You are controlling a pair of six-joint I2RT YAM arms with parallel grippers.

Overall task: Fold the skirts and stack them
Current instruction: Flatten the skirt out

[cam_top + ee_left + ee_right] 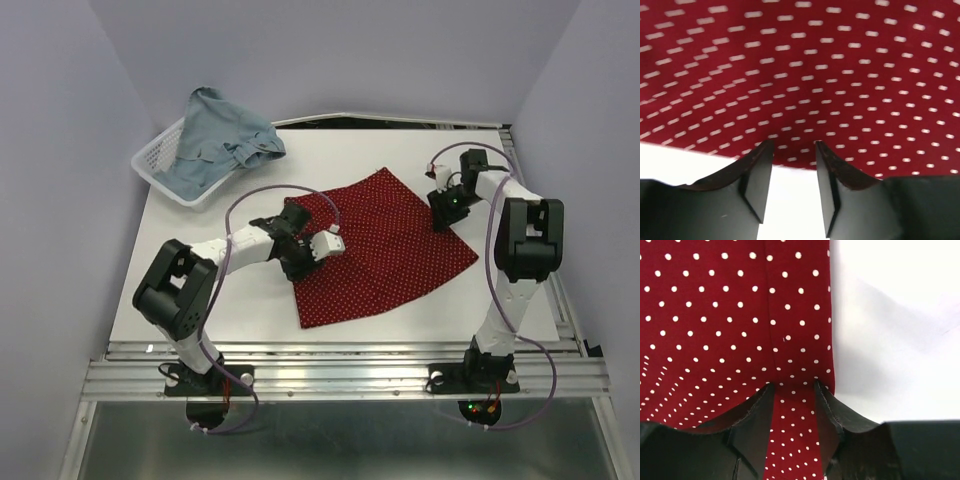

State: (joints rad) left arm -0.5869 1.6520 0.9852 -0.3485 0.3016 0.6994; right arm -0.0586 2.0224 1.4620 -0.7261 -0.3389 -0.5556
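worktop (200, 290): white, flat, pale lavender walls around
dotted skirt (385, 245): dark red cloth with white dots, spread flat mid-worktop, narrow end far, wide hem near-right
denim skirt (225, 140): light blue, heaped over white mesh basket (150, 165), far-left corner
left jaws (792, 150): partly closed at skirt's left edge; grip uncertain
right jaws (792, 390): partly open over skirt's right edge

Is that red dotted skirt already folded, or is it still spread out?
Spread out. The red skirt lies flat in one open fan shape on the table, with no layer doubled over.

overhead view faces down; both wrist views closely share the red skirt (380, 245).
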